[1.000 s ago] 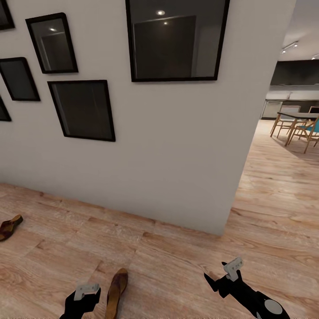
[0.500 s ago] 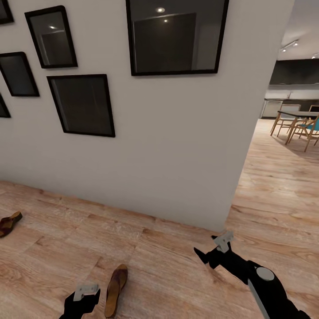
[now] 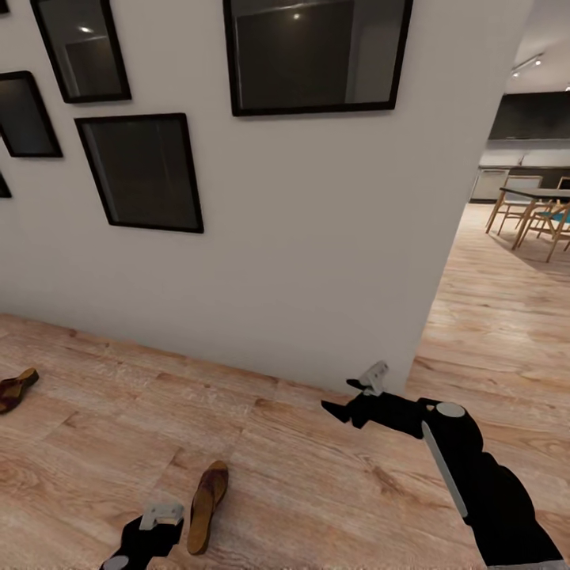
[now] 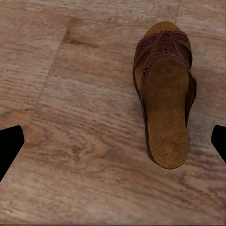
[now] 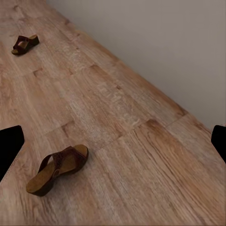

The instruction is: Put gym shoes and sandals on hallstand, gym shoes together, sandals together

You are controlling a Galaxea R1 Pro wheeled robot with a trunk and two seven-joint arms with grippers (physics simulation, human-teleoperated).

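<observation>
Hovering low, the left pincer (image 3: 162,516) sits just beside one sandal (image 3: 207,507) on the corridor floor (image 3: 317,475), fingers apart. Right pincer (image 3: 358,396) is apart too; the other sandal (image 3: 16,388) lies well away.

Two wedge-heeled brown leather open sandals are out on the light brown wood-grain plank corridor floor (image 3: 317,475), well apart. The nearer sandal (image 3: 207,507) lies sole-down at the bottom of the head frame, left of centre, wide perforated strap across its toe end. The far sandal (image 3: 16,388) sits at the left edge, near the wall.
</observation>
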